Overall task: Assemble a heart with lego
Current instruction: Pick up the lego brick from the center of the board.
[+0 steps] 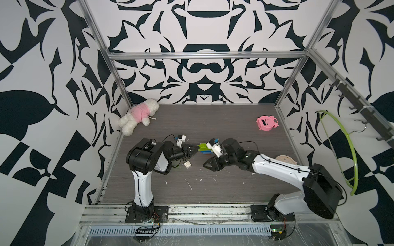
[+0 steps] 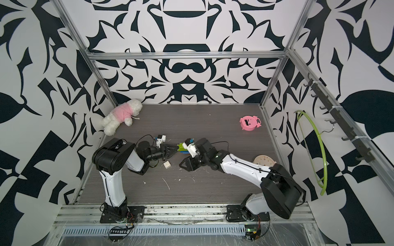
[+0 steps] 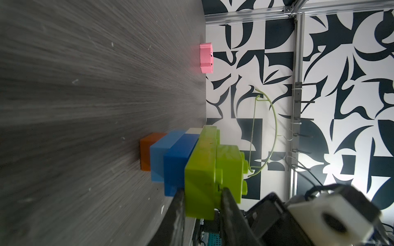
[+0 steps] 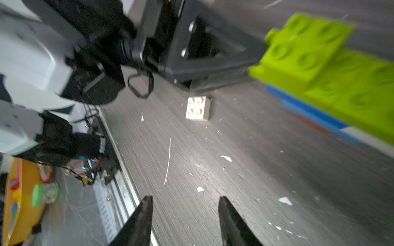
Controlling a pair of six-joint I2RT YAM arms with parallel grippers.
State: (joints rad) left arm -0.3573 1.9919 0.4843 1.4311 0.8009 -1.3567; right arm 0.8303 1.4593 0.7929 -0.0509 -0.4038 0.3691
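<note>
Heart (image 3: 200,166) clamped in left hand (image 3: 201,193); right hand (image 4: 185,199), apart and empty, should square over the white brick (image 4: 197,108) before closing.

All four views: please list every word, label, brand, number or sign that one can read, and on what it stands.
No text can be read in any view.
green-capped container: printed wrap, too blurred to read.
pink pig toy: only dark face marks, no letters.
heart and loose white brick: plain plastic, no readable brand on the studs.
round beige disc: small marks, too small to read.
</note>
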